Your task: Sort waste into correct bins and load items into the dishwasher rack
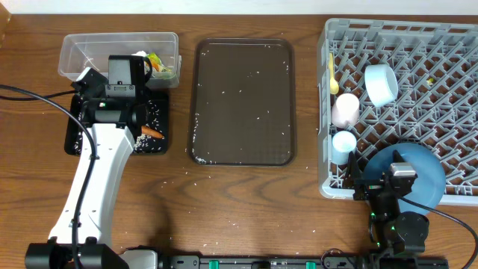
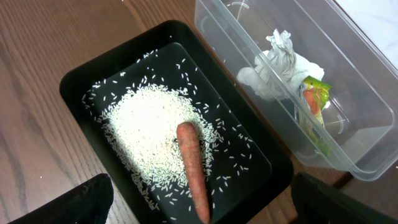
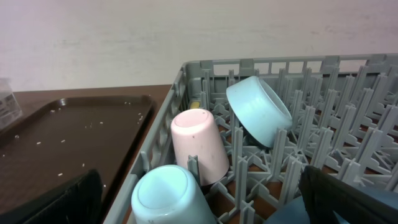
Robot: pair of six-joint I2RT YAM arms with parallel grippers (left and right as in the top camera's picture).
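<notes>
My left gripper (image 1: 125, 82) (image 2: 205, 211) hangs open above the black tray (image 2: 74, 81) (image 1: 158, 143), which holds a heap of white rice (image 2: 146, 130) and an orange carrot (image 2: 191, 165) (image 1: 152, 133). Beside the tray, the clear tub (image 2: 373, 81) (image 1: 75, 52) contains crumpled tissue (image 2: 280, 65) and a green-yellow wrapper (image 2: 314, 99). The grey rack (image 1: 448, 37) (image 3: 249, 64) carries the light blue bowl (image 1: 381, 84) (image 3: 258, 109), pink cup (image 1: 345, 110) (image 3: 199, 143), small blue cup (image 1: 343, 142) (image 3: 168, 196), yellow spoon (image 1: 331, 75) and dark blue plate (image 1: 422, 168). My right gripper (image 1: 392, 187) (image 3: 205, 208) is open and empty at the rack's front edge.
A dark brown serving tray (image 1: 243, 101) (image 3: 62, 143) speckled with rice grains lies between the bins and the rack. A few grains dot the wooden table (image 1: 224, 202). Cables trail from both arms.
</notes>
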